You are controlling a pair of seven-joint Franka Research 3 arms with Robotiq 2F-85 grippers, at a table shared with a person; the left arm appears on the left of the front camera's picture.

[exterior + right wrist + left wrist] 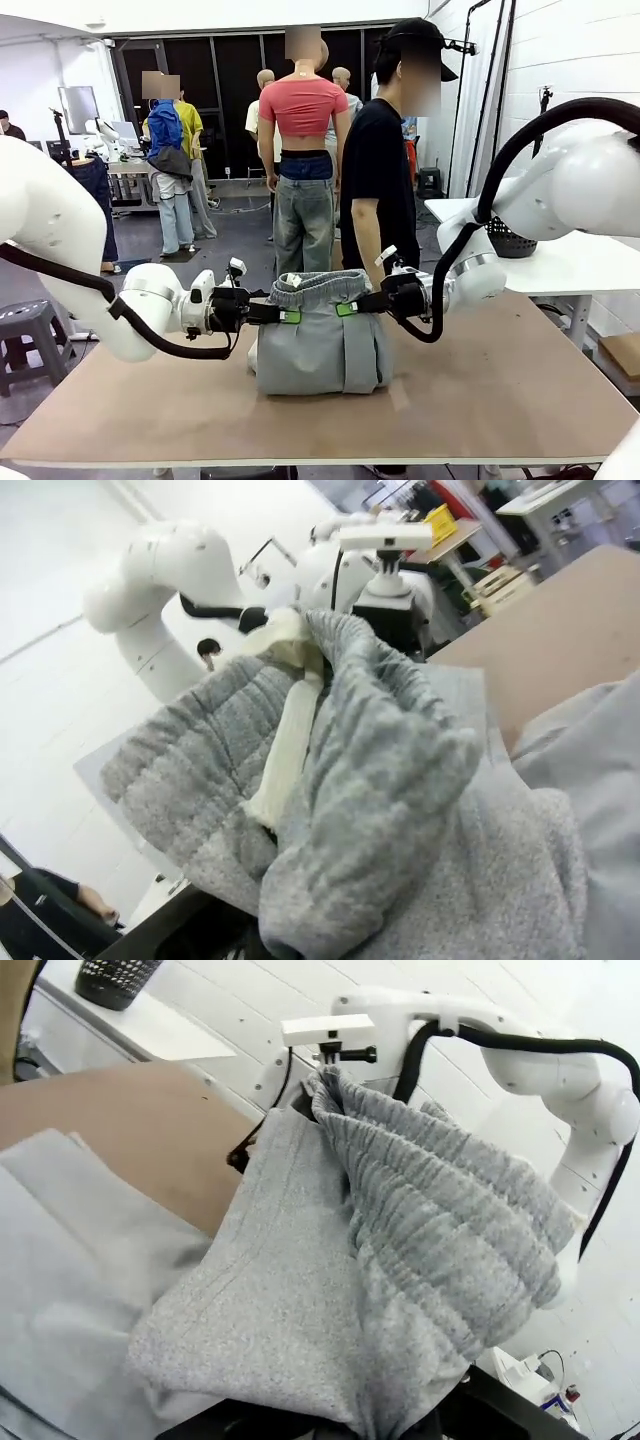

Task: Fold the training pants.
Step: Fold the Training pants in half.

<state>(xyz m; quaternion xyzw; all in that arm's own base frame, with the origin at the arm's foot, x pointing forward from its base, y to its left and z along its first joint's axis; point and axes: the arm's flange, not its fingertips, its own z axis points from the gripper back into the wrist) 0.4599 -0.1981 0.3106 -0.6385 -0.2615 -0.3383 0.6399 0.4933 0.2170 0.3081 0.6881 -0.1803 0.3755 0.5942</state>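
Above the brown table (520,390), both grippers — left (288,316), right (347,309) — pinch the light grey soft training pants (320,345); uneven tension could slip the elastic waistband (320,285) free.

One training pants (320,335), two claws: left claw (290,316), right claw (345,309); one basket (508,240), several tables (500,390).

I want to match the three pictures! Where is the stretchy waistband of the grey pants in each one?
Front view: the waistband is at the middle, held up between the left gripper and the right gripper.
Left wrist view: it runs from top middle to lower right.
Right wrist view: it sits in the middle, with a cream drawstring.
Shared landmark: the brown table.
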